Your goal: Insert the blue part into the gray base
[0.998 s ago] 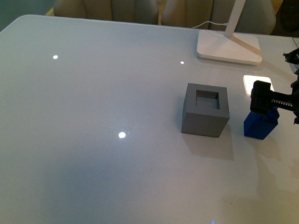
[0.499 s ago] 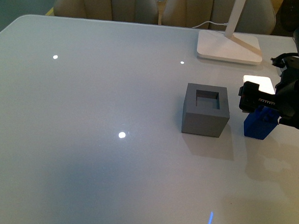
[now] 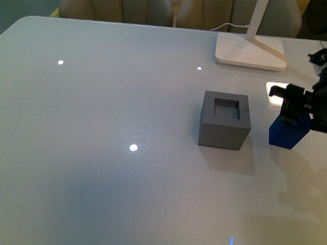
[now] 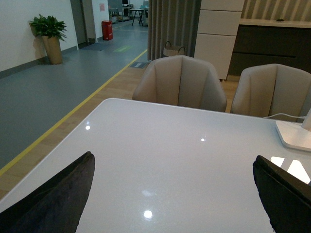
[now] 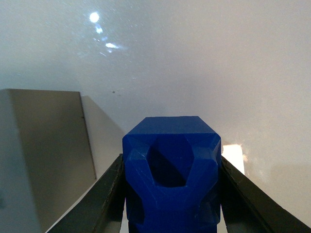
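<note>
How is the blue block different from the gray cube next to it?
The blue part is dark blue; the gray base is matte gray. The blue part looks smaller than the gray base. The gray base has a square hole in its top and stands free, while the blue part is squeezed between the fingers of the right gripper. Both are boxy blocks.

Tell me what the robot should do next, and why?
Probably lift it straight up. The right gripper has its jaws against both sides of the blue part, which is low beside the gray base, and the square hole opens on top, so it must clear the rim first.
</note>
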Controlling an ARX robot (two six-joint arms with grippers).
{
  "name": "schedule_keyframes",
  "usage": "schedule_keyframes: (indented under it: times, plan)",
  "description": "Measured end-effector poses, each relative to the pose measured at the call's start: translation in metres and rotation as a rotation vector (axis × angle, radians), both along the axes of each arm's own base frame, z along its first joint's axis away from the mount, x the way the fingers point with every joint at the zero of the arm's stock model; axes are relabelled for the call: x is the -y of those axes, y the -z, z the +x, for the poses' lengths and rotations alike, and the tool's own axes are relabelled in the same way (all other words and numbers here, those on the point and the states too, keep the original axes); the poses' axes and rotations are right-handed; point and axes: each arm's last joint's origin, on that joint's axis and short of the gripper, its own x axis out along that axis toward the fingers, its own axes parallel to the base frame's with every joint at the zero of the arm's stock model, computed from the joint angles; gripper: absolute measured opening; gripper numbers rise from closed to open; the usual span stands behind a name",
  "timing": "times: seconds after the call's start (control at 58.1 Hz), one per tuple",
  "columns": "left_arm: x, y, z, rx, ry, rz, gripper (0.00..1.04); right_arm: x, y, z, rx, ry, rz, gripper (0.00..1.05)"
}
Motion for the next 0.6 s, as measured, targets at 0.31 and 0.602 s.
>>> schedule_keyframes:
  times: [0.31,0.602]
  plan:
    - [0.000,0.000,0.000,0.000,0.000,0.000,0.97,-0.046,-0.056,0.001,0.108,-0.061,0.042,0.45]
    - [0.000,0.000,0.000,0.000,0.000,0.000,0.97,-0.100,-0.053,0.014,0.094,-0.119,0.060,0.45]
